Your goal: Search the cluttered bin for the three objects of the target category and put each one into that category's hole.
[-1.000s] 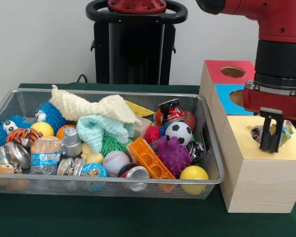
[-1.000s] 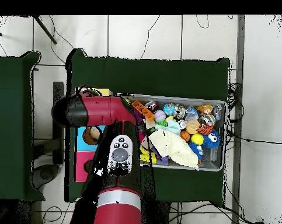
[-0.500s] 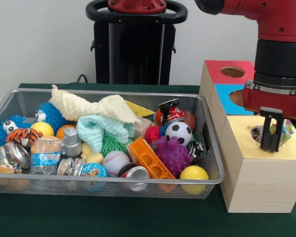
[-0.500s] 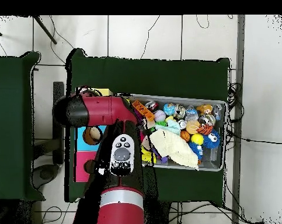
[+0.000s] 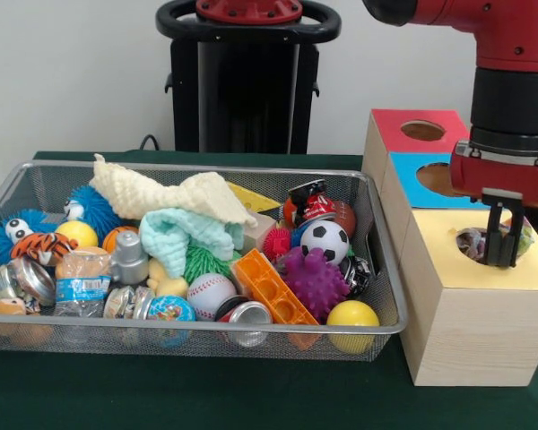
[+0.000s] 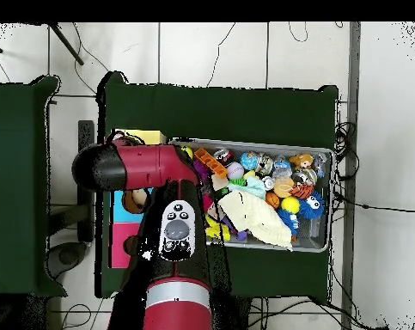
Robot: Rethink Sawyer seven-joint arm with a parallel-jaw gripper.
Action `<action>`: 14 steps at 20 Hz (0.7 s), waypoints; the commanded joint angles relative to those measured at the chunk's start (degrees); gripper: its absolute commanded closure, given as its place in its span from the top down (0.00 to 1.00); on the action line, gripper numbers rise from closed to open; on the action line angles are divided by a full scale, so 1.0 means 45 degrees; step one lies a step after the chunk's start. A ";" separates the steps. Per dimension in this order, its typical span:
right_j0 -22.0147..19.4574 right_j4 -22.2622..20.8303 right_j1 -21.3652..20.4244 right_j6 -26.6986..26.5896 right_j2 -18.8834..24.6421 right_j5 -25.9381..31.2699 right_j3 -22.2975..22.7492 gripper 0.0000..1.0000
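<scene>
My gripper [image 5: 504, 260] hangs over the wooden box with the yellow top [image 5: 448, 273], over the right part of its round hole [image 5: 469, 244]. Its dark fingers stand close together, shut on nothing, with a crumpled colourful wrapper [image 5: 524, 235] showing behind them. Something crinkled and silvery shows inside the hole. The wire bin [image 5: 197, 329] to the left is full of balls, cloths, cans and toys. In the overhead view the red arm [image 6: 142, 165] covers the gripper and most of the boxes; the bin's rim [image 6: 325, 153] lies to its right.
A blue-topped box [image 5: 412, 175] and a red-topped box [image 5: 396, 121], each with a hole, stand behind the yellow one. The bin holds a soccer ball [image 5: 325, 239], a purple spiky ball [image 5: 316, 282], an orange block [image 5: 271, 288] and a yellow ball [image 5: 352, 314].
The gripper has shifted a little to the right and slightly up over the yellow box, with the wrapper staying in place. The bin's contents have not moved.
</scene>
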 commanded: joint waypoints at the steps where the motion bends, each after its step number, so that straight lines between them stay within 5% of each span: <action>1: -0.0387 -0.0726 -0.0221 -0.1224 0.1410 0.1838 0.1369 0.00; 14: -0.0679 -0.1606 0.0860 -0.1252 0.1418 0.1189 0.0944 0.00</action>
